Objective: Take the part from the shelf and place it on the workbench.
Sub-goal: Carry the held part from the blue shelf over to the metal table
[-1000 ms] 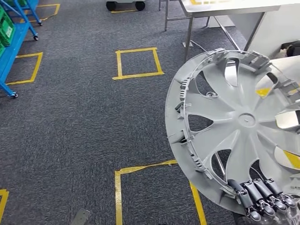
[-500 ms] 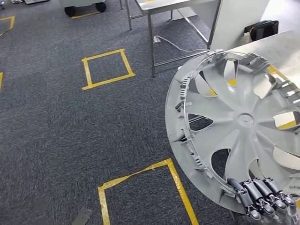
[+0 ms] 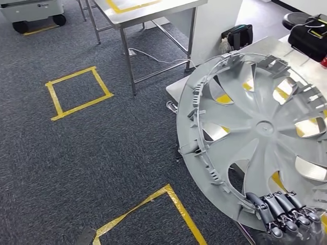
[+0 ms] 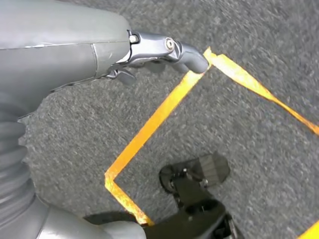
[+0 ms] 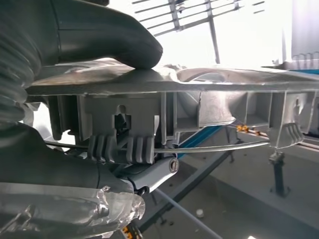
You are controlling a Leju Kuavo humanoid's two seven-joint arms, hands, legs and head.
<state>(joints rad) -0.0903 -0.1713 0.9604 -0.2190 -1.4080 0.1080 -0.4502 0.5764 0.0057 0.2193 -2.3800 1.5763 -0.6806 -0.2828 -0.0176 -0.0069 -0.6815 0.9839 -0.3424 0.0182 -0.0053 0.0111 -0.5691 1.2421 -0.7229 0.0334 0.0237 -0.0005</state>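
The right hand (image 3: 287,219) grips the part (image 3: 258,138) — a large grey wheel cover with curved spokes — at its lower rim, the dark fingers (image 3: 270,212) curled over the inner face. In the right wrist view the thick grey thumb (image 5: 112,37) presses on one face of the rim while the fingers close against the clip-lined underside, so the rim is clamped between them. The part is held tilted, its ribbed inner side toward the head camera, and it hangs in front of the near corner of the workbench (image 3: 304,61), a pale surface marked with yellow tape that shows through the spoke openings; whether the part touches the bench cannot be told. A black case (image 3: 310,35) lies on the far side of that bench. The left hand (image 4: 112,55) hangs over grey carpet (image 3: 77,153) — it holds nothing, with its fingers extended and loosely apart. Yellow tape squares (image 3: 79,92) mark the carpet, and a metal-legged table (image 3: 146,7) stands beyond.
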